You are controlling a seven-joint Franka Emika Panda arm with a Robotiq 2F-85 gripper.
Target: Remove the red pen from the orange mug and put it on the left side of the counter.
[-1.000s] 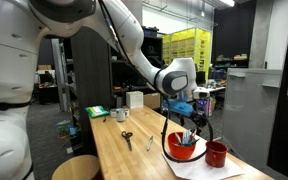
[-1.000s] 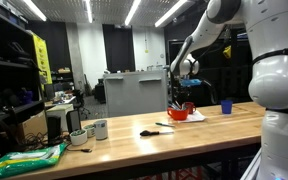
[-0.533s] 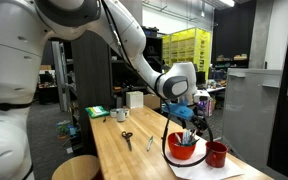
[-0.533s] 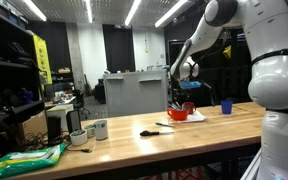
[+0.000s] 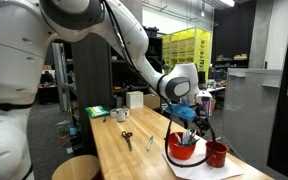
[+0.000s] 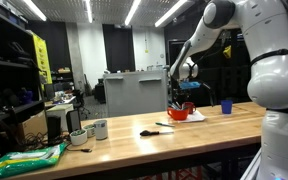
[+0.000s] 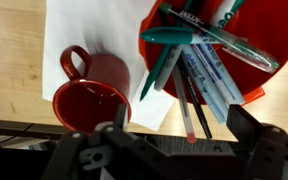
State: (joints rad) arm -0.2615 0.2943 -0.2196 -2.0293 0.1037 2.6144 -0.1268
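Observation:
The orange mug [image 7: 212,50] is wide, stands on white paper and holds several pens. A thin pen with a red end [image 7: 188,127] sticks out of it toward the camera. My gripper [image 7: 184,114] is open just above the mug, with a finger on each side of that pen and not touching it. In both exterior views the gripper [image 5: 190,120] [image 6: 183,97] hangs over the orange mug [image 5: 183,150] [image 6: 178,114] on the wooden counter [image 5: 119,155].
A narrower dark red mug [image 7: 92,98] [image 5: 216,154] stands right beside the orange one on the paper [image 7: 74,30]. Scissors [image 5: 127,136] and a pen lie mid-counter. White cups [image 6: 97,129], a green bag [image 6: 29,157] and a blue cup [image 6: 226,106] are also on it.
The gripper has sunk slightly toward the orange mug. Nothing else has moved.

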